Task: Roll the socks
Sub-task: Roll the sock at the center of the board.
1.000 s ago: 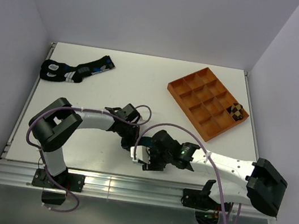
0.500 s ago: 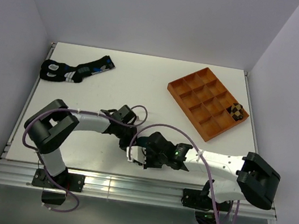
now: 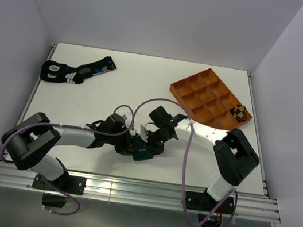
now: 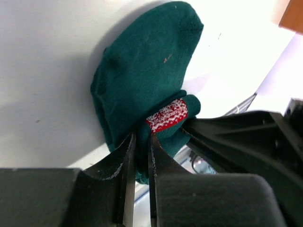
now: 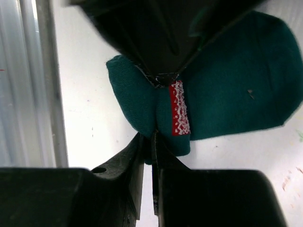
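Top external: left arm lies low along the near side of the table (image 3: pixel 146 77), reaching right. Right arm is folded at the elbow, forearm running back left. Left gripper (image 3: pixel 133 145) and right gripper (image 3: pixel 149 142) meet tip to tip mid-table, near the front edge. Teal sock (image 3: pixel 142 156) sits right there under both. Wrist views: each gripper is clenched on a fold of the teal sock, fabric pinched between near-closed fingers, the rest flat on the table. Marking on it: a red-and-white band (image 4: pixel 166 115), knit pattern. Checkered sock (image 3: pixel 239 112) is in a corner compartment of the tray (image 3: pixel 192 95), well apart.
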